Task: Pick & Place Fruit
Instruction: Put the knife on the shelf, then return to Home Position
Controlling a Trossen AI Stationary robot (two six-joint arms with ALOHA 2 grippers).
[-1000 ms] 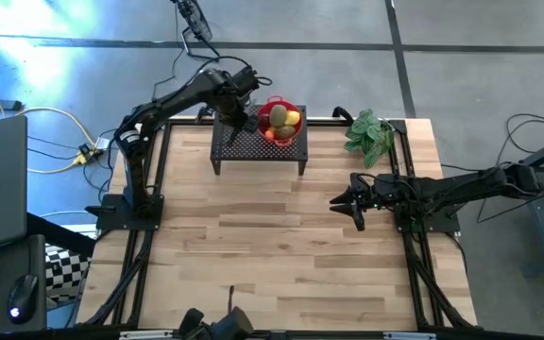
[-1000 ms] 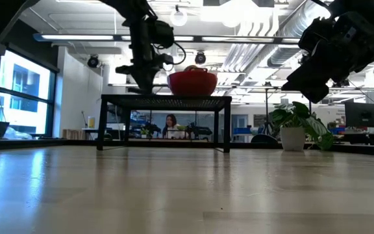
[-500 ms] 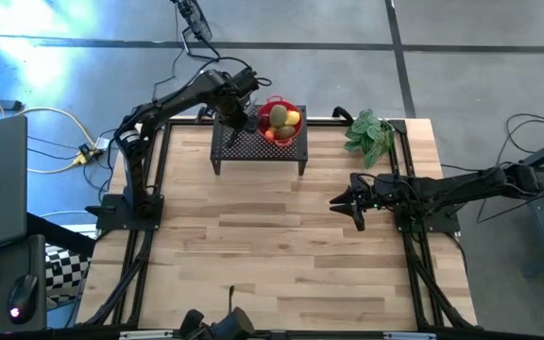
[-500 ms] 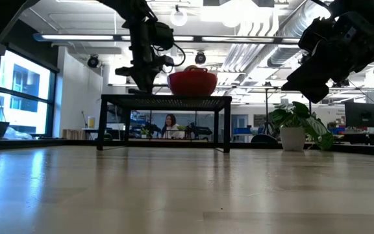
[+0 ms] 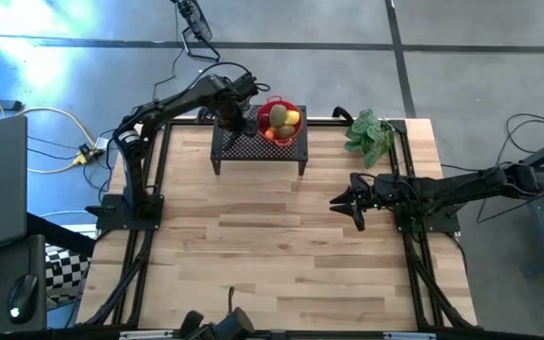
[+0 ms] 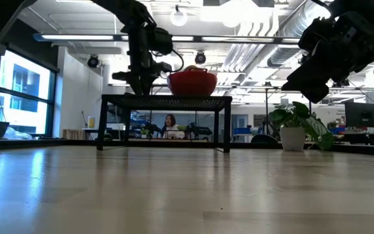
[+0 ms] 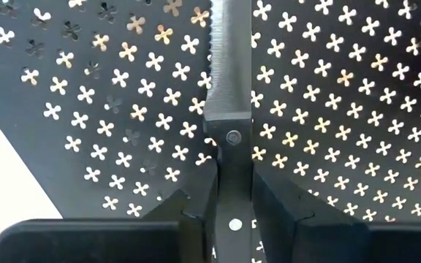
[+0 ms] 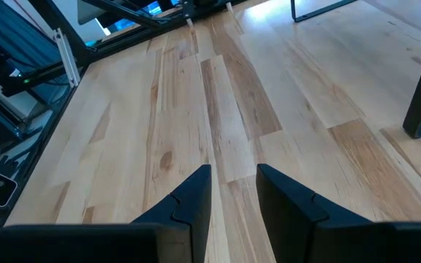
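Left jaws flank the knife handle up on the rack!

Your left gripper [image 7: 232, 212] has its fingers slightly open around the slim dark-handled serrated knife [image 7: 229, 88], lying flat on the black perforated metal rack [image 5: 259, 149]; lift straight, keep it level. The fruit [image 5: 280, 121] sits piled in the red round bowl [image 6: 192, 83] just beside. Your right gripper [image 8: 233, 191] hovers, slightly parted and empty, over the pale wooden tabletop [image 5: 281, 246]; a bright office lies beyond.
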